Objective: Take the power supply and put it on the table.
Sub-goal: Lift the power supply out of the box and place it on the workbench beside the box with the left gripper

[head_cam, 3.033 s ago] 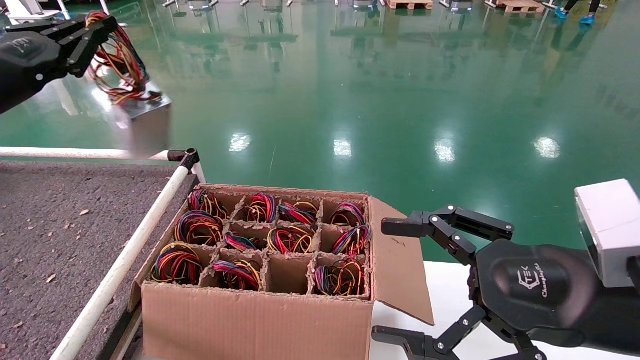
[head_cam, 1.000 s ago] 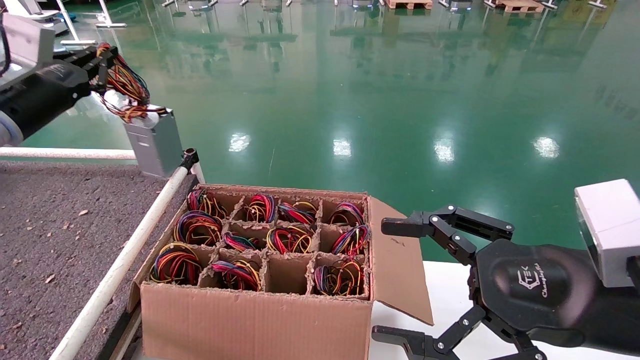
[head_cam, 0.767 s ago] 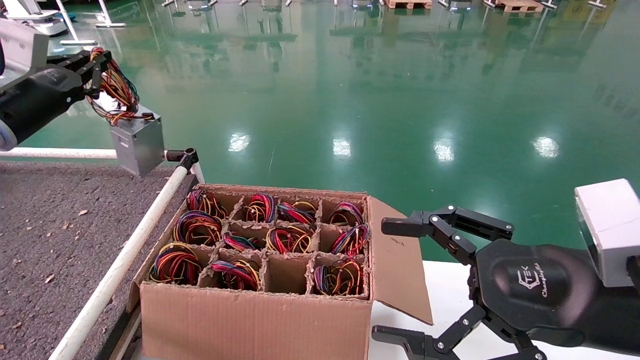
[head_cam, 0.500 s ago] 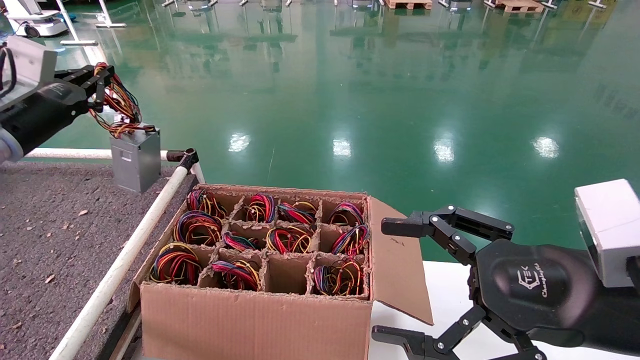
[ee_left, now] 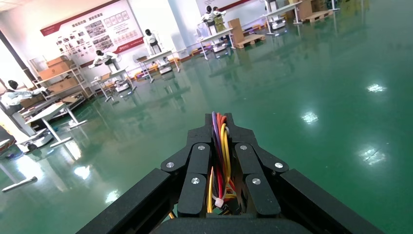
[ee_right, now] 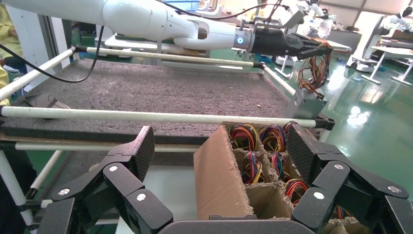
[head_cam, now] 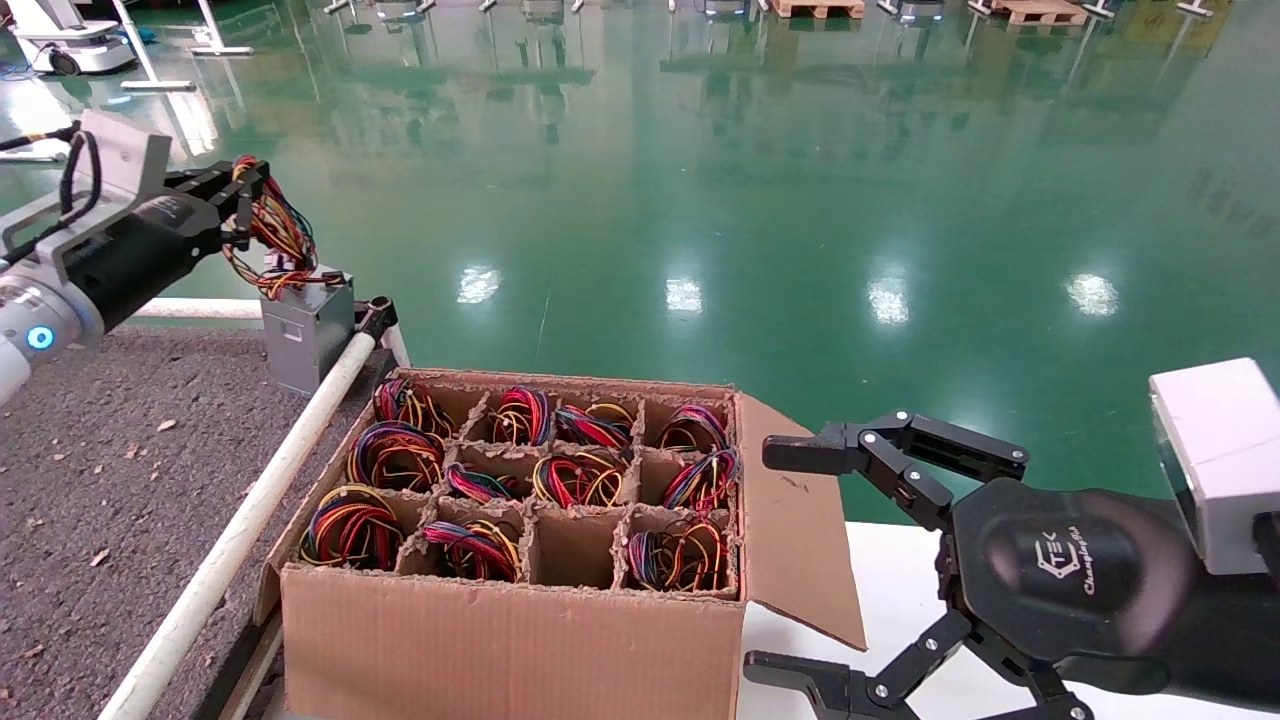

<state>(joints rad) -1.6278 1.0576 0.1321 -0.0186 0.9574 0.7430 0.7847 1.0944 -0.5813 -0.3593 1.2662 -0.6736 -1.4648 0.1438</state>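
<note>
Left hand (head_cam: 243,190): clamped tight on the coloured wire bundle; in the left wrist view the fingers (ee_left: 196,178) pinch the strands between them, reaching in from the robot's left, over the far corner of the bench.

Power supply (head_cam: 305,330): hanging below that hand by its wires, grey box upright with its long axis roughly vertical, right at the bench's far right corner. Its lower end looks down at the gritty surface, or very close; I can't tell if it is bearing weight yet.

Bench (head_cam: 110,470): dark speckled top edged in white tubing (head_cam: 250,520); the box sits just inside the tubing, near the black corner joint (head_cam: 378,312).

The relation that matters: the box lies straight beneath the hand, slung on slack wire, so the hand steers it only loosely. By my reckoning, letting go near the rail risks it tipping onto the tube.

Right hand (head_cam: 800,570): spread wide and idle, parked over the white surface beside the cardboard box (head_cam: 520,620) of other wired units, well apart from the work.

Nearer arm: the left, plainly.
</note>
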